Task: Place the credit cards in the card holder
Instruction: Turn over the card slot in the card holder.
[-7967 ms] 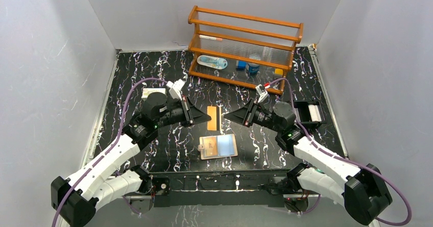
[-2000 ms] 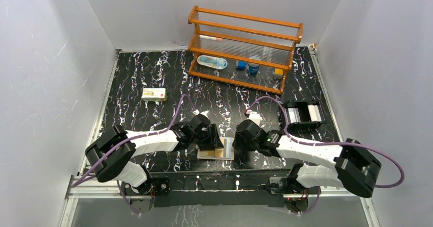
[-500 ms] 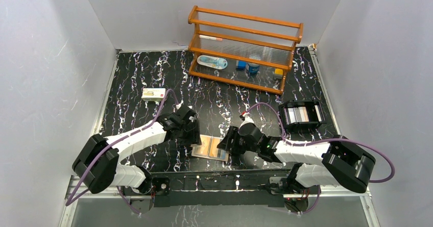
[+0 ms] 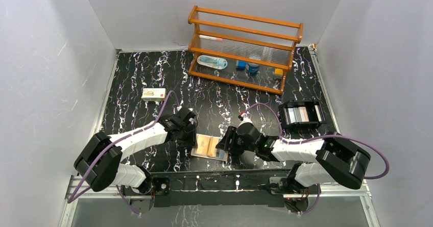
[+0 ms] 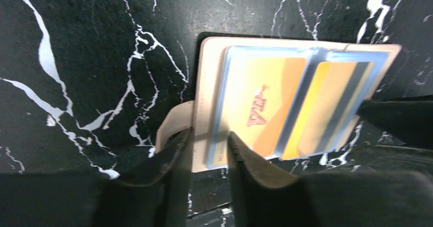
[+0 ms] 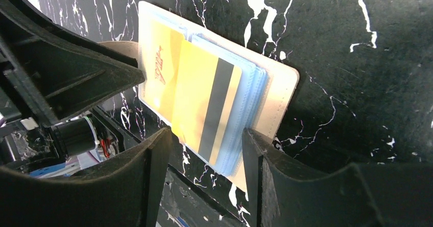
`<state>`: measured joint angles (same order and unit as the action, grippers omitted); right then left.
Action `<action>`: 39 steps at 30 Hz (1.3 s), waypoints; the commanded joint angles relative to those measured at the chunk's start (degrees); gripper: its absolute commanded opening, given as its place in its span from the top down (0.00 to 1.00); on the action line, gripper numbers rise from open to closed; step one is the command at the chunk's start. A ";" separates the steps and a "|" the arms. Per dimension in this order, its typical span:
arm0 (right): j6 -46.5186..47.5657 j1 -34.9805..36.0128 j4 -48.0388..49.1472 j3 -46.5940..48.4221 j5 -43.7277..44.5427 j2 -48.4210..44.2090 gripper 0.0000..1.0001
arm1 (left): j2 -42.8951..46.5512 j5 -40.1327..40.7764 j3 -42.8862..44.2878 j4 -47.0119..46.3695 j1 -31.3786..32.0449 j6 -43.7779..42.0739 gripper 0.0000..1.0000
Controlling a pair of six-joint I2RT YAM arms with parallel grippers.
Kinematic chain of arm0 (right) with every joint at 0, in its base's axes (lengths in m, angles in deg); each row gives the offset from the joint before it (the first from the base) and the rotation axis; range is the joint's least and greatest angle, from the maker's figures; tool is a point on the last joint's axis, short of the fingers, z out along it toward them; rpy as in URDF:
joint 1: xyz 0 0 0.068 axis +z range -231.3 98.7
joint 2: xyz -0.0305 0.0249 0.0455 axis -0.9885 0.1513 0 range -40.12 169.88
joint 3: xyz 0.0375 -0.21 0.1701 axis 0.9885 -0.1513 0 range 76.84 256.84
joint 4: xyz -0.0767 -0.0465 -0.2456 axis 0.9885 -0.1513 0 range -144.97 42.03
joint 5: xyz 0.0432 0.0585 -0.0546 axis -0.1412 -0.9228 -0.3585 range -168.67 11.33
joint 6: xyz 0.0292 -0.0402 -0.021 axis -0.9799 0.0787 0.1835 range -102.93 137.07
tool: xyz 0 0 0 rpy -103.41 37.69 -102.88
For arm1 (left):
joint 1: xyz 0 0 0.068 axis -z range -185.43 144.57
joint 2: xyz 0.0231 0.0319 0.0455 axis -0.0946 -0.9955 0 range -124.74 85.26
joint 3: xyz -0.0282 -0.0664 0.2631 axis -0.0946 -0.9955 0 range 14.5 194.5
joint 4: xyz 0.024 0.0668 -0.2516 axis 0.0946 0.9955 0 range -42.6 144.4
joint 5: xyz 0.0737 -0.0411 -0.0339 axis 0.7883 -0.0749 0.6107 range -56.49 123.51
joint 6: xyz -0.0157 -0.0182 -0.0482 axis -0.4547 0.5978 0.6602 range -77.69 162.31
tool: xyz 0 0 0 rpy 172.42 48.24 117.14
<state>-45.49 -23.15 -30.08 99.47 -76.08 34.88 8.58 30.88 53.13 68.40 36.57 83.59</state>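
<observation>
Two yellow plastic credit cards (image 5: pixel 255 104) lie on the open tan leather card holder (image 5: pixel 207 74) at the worktop (image 5: pixel 76 58) front. Left gripper (image 5: pixel 208 140), jaws slightly apart, straddles its edge. Right gripper (image 6: pixel 205 135), jaws wide, flanks the striped card (image 6: pixel 207 99), grip unclear. Slide squarely, holder steadied.

The table (image 4: pixel 133 79) is a black marble pattern, shot through with white veins and a few faint purple ones. The card holder (image 5: pixel 203 79) is pale tan, with light blue sleeves inside. The first card (image 5: pixel 258 104) is yellow with an orange wave and red script — the second card (image 6: pixel 204 102) is yellow with a dark stripe. The rack (image 4: pixel 244 18) is orange-brown wood. The left arm (image 4: pixel 138 136) is white with black joints.
</observation>
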 commanded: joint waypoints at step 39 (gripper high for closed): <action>3.50 0.24 -13.03 7.37 7.29 -4.16 0.39 | 3.24 -6.51 -6.20 -4.29 -0.29 7.69 1.00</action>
<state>-43.18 -23.15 -43.32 104.61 -71.27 30.07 10.70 25.74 47.23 62.89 36.31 91.22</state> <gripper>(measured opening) 0.608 0.007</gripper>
